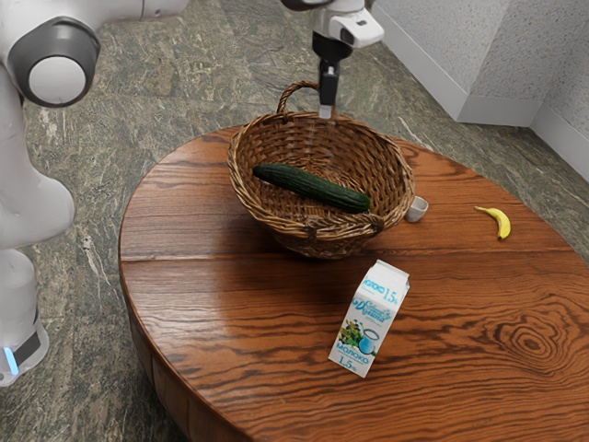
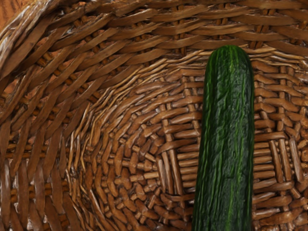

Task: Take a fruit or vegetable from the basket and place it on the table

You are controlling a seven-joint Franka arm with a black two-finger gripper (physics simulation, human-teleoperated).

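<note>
Gripper [image 1: 326,112]: one, black, hanging from the white arm [image 1: 18,157], pointing down above the basket [image 1: 267,216]. Whether it stands apart or together I cannot tell from the pictures.

Cucumber [image 1: 311,188]: one, whole, lying inside the basket, below the gripper. Long axis: in the exterior view it runs aslant, one end toward the exterior view's left and the far rim, the other toward the exterior view's right and nearer the camera, close under the near rim. In the wrist view a blunt, rounded end lies near the woven wall, with the body stretching away over the basket floor.

Appearance: deep green, long and nearly straight, evenly thick. Skin glossy, finely wrinkled, with lengthwise ridges and paler green streaks, brightest near the rounded end.

Basket: brown wicker, round, wide-mouthed, rim of twisted strands; an arched handle [image 1: 293,87] rises at the far side. It stands on the table.

Cup [image 1: 417,210]: small, whitish, just beside the basket, toward the exterior view's right.

Banana [image 1: 501,224]: yellow, curved, on the table beyond the cup, well apart from the basket.

Carton [image 1: 370,318]: milk, white with blue lettering and a printed green picture, on the camera's side of the basket.

Table [image 1: 221,322]: reddish-brown wood, dark-grained, with a rounded edge.
</note>
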